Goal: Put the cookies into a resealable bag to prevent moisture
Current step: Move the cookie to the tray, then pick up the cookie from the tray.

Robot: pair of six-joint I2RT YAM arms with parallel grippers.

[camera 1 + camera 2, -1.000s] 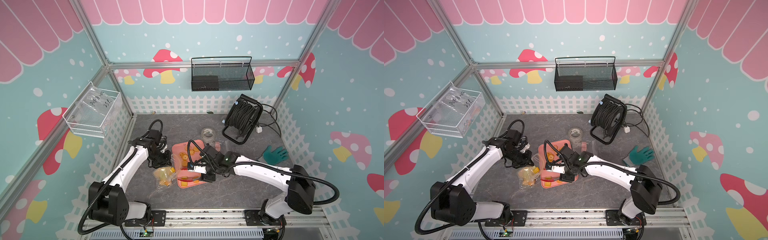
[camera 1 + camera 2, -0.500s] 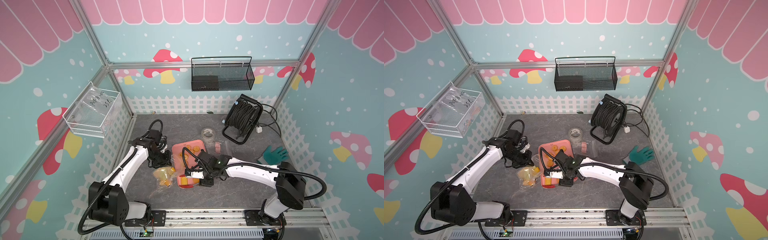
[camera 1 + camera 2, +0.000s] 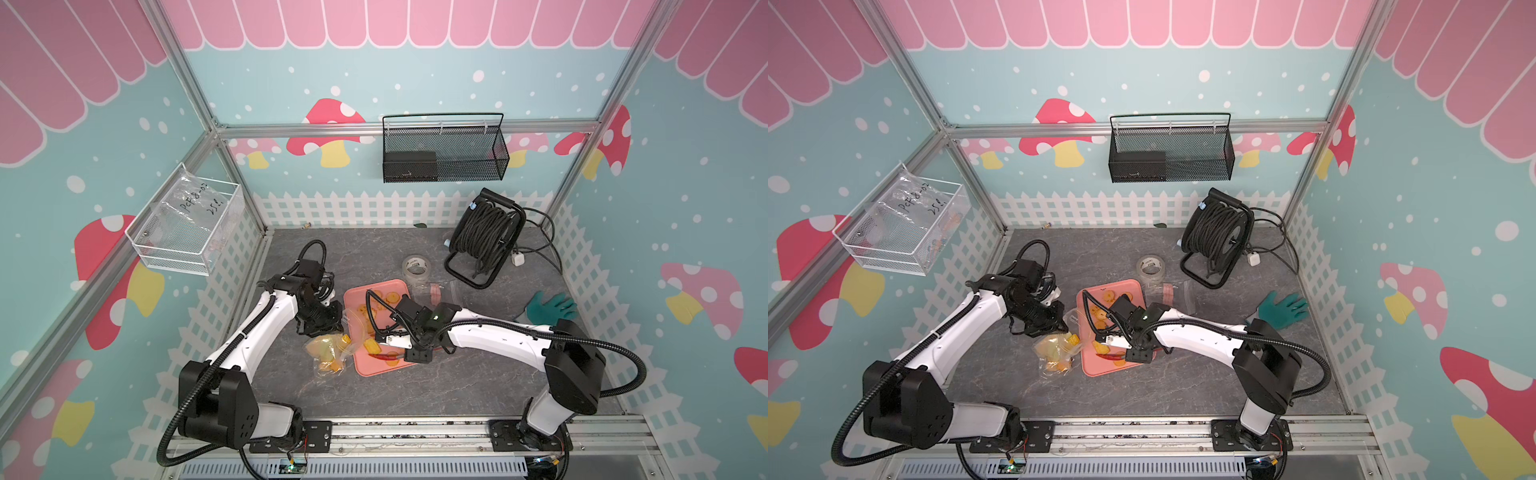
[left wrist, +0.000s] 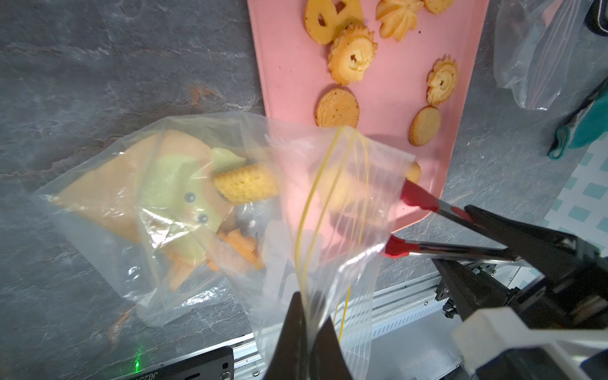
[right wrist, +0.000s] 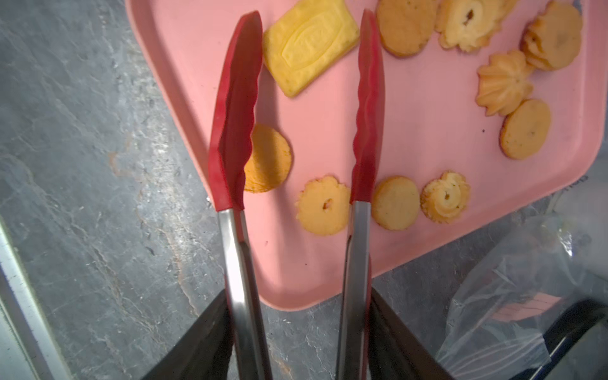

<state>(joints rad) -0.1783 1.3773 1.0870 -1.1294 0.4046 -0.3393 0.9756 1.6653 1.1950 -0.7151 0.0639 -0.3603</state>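
Grey stone-look tabletop (image 3: 415,386) sat inside mushroom-papered walls (image 3: 291,83). Right gripper (image 5: 297,342) was clamped on red-tipped tongs (image 5: 235,131), tips apart over the pink tray (image 5: 329,263); cookies (image 5: 324,205) lay mostly at its 10-to-12 o'clock in both top views. Left gripper (image 4: 307,329) pinched the resealable bag (image 4: 108,184) by its rim, more cookies inside.

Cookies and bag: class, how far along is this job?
Done: a few cookies lie in the bag, its mouth pinched by the left gripper. In hand: the right gripper holds open tongs over the tray. Left: about ten cookies on the tray, then sealing.
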